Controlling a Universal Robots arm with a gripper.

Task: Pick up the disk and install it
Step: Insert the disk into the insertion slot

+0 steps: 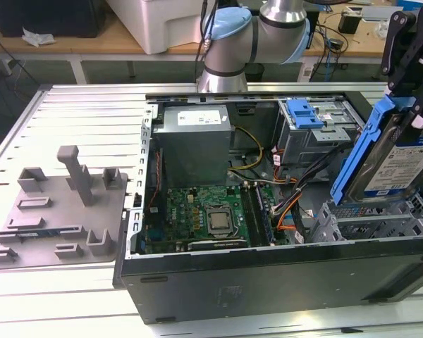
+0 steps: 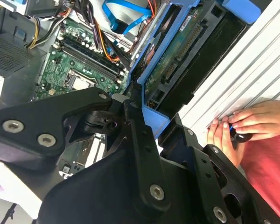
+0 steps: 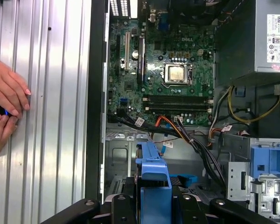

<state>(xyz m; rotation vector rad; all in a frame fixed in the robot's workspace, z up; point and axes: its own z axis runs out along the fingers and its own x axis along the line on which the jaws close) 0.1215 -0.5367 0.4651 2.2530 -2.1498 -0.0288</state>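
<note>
In the exterior view, your gripper (image 1: 407, 105) is pinching the disk (image 1: 402, 165) by its blue frame. The disk hangs tilted, standing on its edge, above the computer case (image 1: 268, 271), at the end far from the power supply (image 1: 195, 141). The arm comes down from above that end. The case lies open on the worktop (image 1: 77, 113).

In the second wrist view, the gripper's black fingers (image 2: 135, 119) press on the blue frame from both sides. You can see the green circuit board side of the disk. A person's hands (image 2: 249, 121) rest on the worktop just outside the case.

In the first wrist view, the edge of the blue frame sits between the gripper's arms, over the metal drive bay (image 3: 121, 149) inside the case. The motherboard (image 3: 172, 74) lies beyond it.

I think the disk is stiff and a bit heavy, and a bump could break it. The blue frame is the good place to hold. The bare green board is not. The plastic may bend a little.
</note>
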